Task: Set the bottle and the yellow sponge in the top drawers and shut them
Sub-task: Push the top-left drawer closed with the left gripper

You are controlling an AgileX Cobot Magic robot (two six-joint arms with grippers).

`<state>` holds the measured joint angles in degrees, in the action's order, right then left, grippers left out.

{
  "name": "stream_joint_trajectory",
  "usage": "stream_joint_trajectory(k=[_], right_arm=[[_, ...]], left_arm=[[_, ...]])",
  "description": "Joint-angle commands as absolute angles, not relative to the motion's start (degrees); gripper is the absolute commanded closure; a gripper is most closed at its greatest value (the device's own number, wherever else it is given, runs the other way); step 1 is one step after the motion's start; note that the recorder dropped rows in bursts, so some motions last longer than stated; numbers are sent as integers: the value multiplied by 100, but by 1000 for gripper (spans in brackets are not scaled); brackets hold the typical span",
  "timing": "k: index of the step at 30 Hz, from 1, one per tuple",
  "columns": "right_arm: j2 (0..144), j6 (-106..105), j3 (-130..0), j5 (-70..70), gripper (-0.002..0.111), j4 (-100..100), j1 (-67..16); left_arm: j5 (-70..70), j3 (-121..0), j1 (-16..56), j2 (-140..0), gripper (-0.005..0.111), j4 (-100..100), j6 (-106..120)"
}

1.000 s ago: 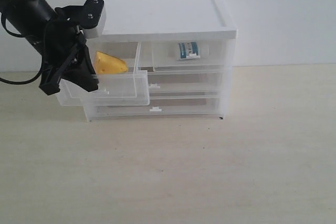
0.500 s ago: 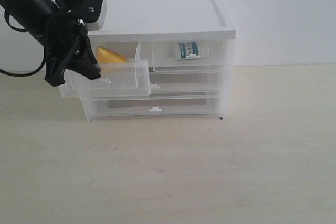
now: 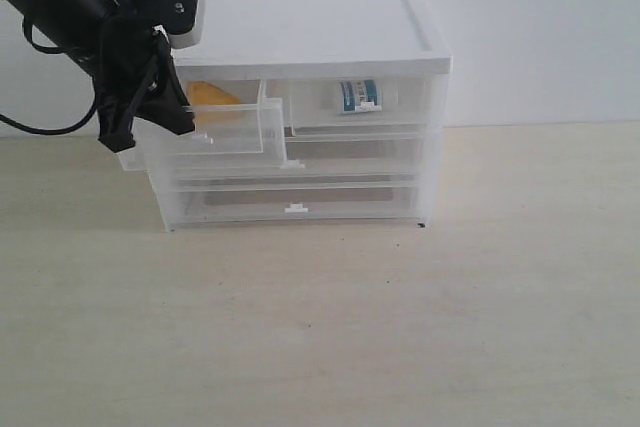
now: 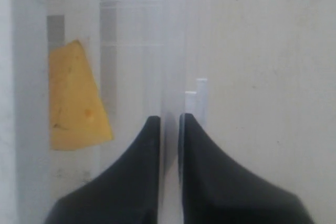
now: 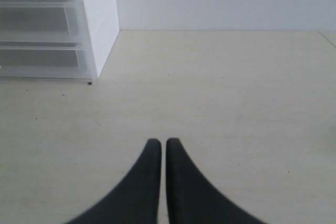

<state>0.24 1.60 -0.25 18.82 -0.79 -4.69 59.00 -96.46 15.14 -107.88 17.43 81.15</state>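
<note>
The yellow sponge (image 3: 212, 95) lies in the left top drawer (image 3: 228, 133), which still sticks well out of the white-topped cabinet (image 3: 310, 32). My left gripper (image 3: 165, 125) is shut on that drawer's clear front wall. In the left wrist view the gripper (image 4: 169, 121) pinches the wall beside the white clip handle (image 4: 197, 95), with the sponge (image 4: 76, 98) behind it. The bottle (image 3: 360, 96) lies on its side in the closed right top drawer (image 3: 362, 115). My right gripper (image 5: 163, 142) is shut and empty over bare table, out of the exterior view.
Two full-width clear drawers (image 3: 295, 187) below are closed. The cabinet's side wall (image 5: 97, 19) shows in the right wrist view, far from that gripper. A light wooden table (image 3: 400, 327) stretches in front, and a white wall stands behind.
My left gripper has pushed the left top drawer back into the cabinet, but only part of the way. The sponge rode in with it. The bottle and right drawer are unchanged.
</note>
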Motion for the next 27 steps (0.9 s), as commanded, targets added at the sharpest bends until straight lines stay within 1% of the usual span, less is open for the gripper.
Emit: stream_joint_trajectory(k=[1, 7, 9, 11, 13, 16, 17, 19, 24, 27], right_arm=[[0, 137, 0, 1837, 107, -66, -444], [0, 137, 0, 1838, 107, -52, -444], [0, 137, 0, 1838, 107, -52, -444], [0, 137, 0, 1838, 107, -52, -444], [0, 137, 0, 1838, 107, -52, -444], [0, 137, 0, 1838, 107, -52, -444], [0, 137, 0, 1838, 107, -52, -444], [0, 137, 0, 1838, 107, -52, -444], [0, 137, 0, 1838, 107, -52, -444], [0, 137, 0, 1838, 107, -52, -444]], left_arm=[[5213, -9730, 1518, -10833, 102, 1718, 8040], [5039, -9730, 1518, -10845, 102, 1718, 8040], [5108, -9730, 1518, -10845, 98, 1715, 7971], [5208, -9730, 1518, -10845, 86, 1715, 7946], [5276, -9730, 1518, -10832, 70, 1672, 7935], [5298, -9730, 1518, -10750, 50, 1641, 7794], [5298, -9730, 1518, -10701, 46, 1641, 7745], [5331, -9730, 1518, -10627, 44, 1641, 7673], [5690, -9730, 1518, -10329, 44, 1565, 7673], [5978, -9730, 1518, -10114, 47, 1565, 7612]])
